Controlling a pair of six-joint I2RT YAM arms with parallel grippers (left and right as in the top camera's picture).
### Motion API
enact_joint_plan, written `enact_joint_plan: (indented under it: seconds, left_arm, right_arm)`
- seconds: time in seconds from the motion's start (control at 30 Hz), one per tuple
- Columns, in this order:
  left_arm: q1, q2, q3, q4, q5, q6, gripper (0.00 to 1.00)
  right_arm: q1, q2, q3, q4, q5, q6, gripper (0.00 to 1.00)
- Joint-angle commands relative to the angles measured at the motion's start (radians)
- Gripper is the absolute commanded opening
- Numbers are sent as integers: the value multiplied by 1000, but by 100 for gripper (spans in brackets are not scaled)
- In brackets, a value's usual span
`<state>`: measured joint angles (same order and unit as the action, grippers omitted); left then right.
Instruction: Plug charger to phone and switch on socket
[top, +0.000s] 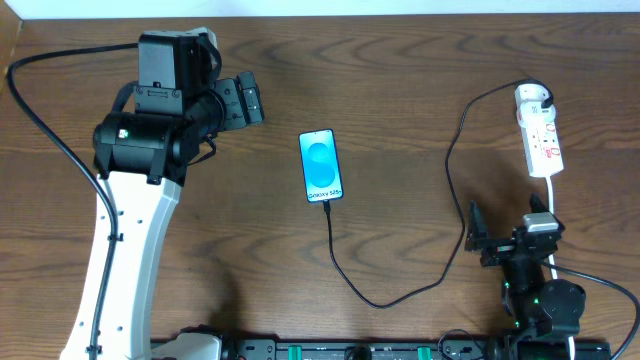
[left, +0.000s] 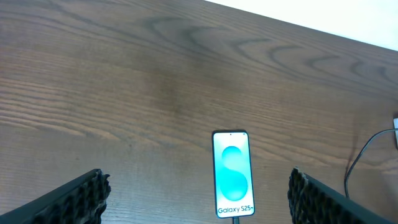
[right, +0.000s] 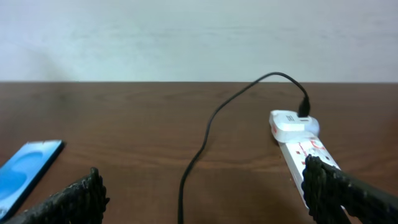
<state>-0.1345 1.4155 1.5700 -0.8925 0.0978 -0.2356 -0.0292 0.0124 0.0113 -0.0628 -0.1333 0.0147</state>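
Observation:
The phone (top: 321, 166) lies screen up at mid table, light blue with "Galaxy S25+" text; it also shows in the left wrist view (left: 232, 174) and the right wrist view (right: 25, 168). The black charger cable (top: 380, 303) meets the phone's bottom edge, loops toward the front and runs up to a white plug (top: 532, 96) on the socket strip (top: 545, 145). The strip also shows in the right wrist view (right: 298, 148). My left gripper (top: 255, 100) is open and empty, left of the phone and above the table (left: 199, 199). My right gripper (top: 508, 225) is open and empty, in front of the strip (right: 205, 177).
The strip's white cord (top: 553, 195) runs from the strip toward my right arm at the front right. A black equipment rail (top: 350, 350) lies along the front edge. A pale wall (right: 186, 37) stands behind the far table edge.

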Motion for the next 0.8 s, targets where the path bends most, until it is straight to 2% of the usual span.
enact_joint_plan:
  seconds: [0.0, 0.23, 0.77]
  left_arm:
    - [0, -4, -3, -2, -17, 5, 93]
    - [0, -4, -3, -2, -17, 5, 93]
    - [0, -4, -3, -2, -17, 5, 93]
  right_arm:
    - [6, -8, -6, 3, 53, 64, 99]
    - [28, -8, -6, -7, 52, -113, 99]
    - [31, -7, -6, -6, 53, -113, 99]
